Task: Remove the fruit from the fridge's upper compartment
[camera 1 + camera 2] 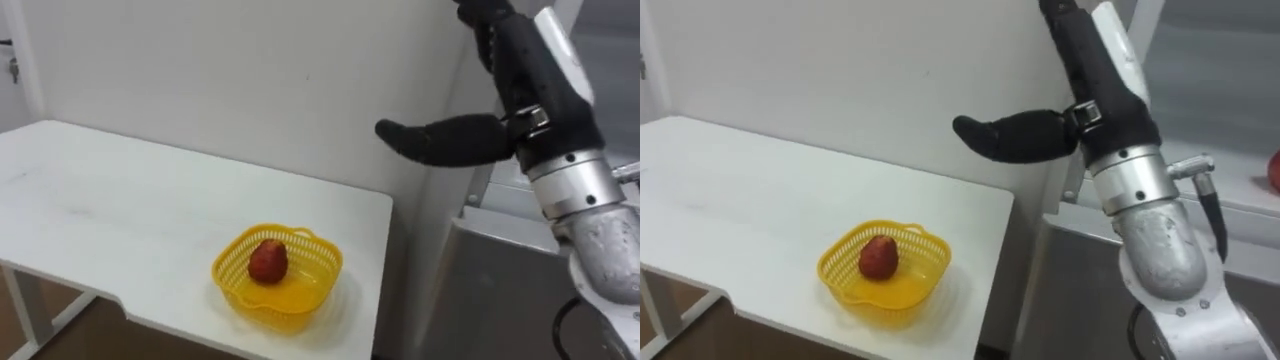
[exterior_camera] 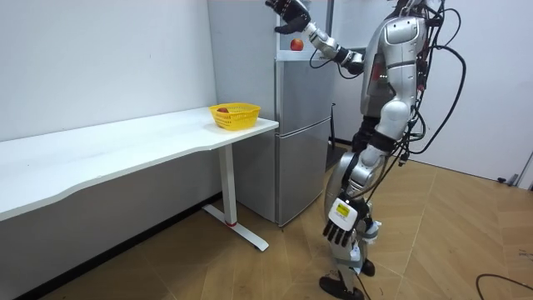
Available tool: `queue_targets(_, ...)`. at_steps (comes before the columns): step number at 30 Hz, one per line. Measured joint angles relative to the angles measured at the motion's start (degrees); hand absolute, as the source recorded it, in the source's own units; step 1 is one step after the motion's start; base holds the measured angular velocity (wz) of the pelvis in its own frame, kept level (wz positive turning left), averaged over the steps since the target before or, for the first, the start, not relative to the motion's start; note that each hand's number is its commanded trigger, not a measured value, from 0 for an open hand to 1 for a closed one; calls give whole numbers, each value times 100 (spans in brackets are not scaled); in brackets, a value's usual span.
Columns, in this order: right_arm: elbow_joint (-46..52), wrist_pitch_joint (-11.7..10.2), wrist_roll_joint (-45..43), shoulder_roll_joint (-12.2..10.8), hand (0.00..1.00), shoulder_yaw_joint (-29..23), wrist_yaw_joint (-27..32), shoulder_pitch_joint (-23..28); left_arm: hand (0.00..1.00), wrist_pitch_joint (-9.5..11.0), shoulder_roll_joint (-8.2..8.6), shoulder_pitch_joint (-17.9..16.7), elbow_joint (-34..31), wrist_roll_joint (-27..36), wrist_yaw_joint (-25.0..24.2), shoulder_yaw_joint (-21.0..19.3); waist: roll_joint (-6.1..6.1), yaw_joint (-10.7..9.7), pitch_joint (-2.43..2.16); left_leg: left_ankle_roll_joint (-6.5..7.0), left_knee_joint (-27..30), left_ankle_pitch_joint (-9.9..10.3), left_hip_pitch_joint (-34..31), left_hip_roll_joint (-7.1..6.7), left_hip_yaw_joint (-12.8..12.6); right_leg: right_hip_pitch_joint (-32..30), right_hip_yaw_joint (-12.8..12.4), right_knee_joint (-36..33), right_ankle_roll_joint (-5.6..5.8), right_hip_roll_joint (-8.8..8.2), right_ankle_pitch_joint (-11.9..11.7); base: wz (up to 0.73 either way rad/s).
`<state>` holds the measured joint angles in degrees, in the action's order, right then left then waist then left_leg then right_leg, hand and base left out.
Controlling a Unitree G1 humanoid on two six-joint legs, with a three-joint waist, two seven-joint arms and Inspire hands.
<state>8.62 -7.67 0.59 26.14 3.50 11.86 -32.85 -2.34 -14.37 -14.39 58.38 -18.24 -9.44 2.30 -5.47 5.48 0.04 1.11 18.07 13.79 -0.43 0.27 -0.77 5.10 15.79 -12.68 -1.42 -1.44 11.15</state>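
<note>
The silver fridge (image 2: 301,125) stands just right of the white table, and I stand in front of it. A red fruit (image 2: 296,43) lies in its upper compartment, and its edge also peeks in as a red spot (image 1: 1274,170). My right hand (image 1: 470,135) is raised high by the fridge's top left corner, thumb stretched sideways, fingers reaching up past the picture's top edge. It holds nothing. In the room view that right hand (image 2: 288,12) hovers above the red fruit. My left hand (image 2: 340,221) hangs by my leg, fingers relaxed.
A yellow basket (image 1: 228,268) with another red fruit (image 1: 268,260) in it stands near the right end of the white table (image 1: 100,210). A white wall runs behind table and fridge. The fridge's grey lower front (image 1: 500,290) is close before me.
</note>
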Motion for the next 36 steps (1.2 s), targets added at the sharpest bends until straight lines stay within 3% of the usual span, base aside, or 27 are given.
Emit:
queue_targets(4, 201, -222, -9, 0, 0, -300, 271, 291, 0, 35, 6, -47, 103, 16, 35, 6, 45, -138, 15, 3, -116, -3, 172, 23, -103, 67, -142, 0, 0, 15, 0, -17)
queue_targets(12, 204, -258, 118, 0, 0, -1060, 626, 707, 0, 142, 26, -110, 102, -1, 25, -155, 62, -500, 17, -2, -252, -4, 315, 65, -301, 74, -308, 20, 0, 62, 0, -11)
queue_targets(17, 375, -306, 216, 18, 0, -1226, 1026, 775, 0, 143, 30, -144, 106, 13, 48, -199, 125, -683, -17, -16, -363, -11, 425, 93, -420, 72, -459, 22, 0, 92, 0, -17)
queue_targets(25, 423, -250, 210, 34, 0, -1220, 1069, 971, 0, 142, 41, 5, 90, 16, 152, -158, 114, -777, -20, -15, -454, -11, 510, 98, -534, 82, -553, 21, 0, 95, 0, -7)
queue_targets(30, 370, -227, 186, 89, 0, -1221, 956, 969, 0, 140, 39, -75, 30, 10, 113, -158, 123, -811, -12, -15, -436, -11, 520, 102, -534, 79, -545, 29, 0, 98, 0, 0)
queue_targets(36, -421, -186, 118, 161, 0, -1226, 692, 984, 0, 141, 37, -94, -4, 9, 9, -141, 102, -821, 63, -15, -452, -10, 574, 98, -531, 133, -498, 15, 3, 77, 5, 0)
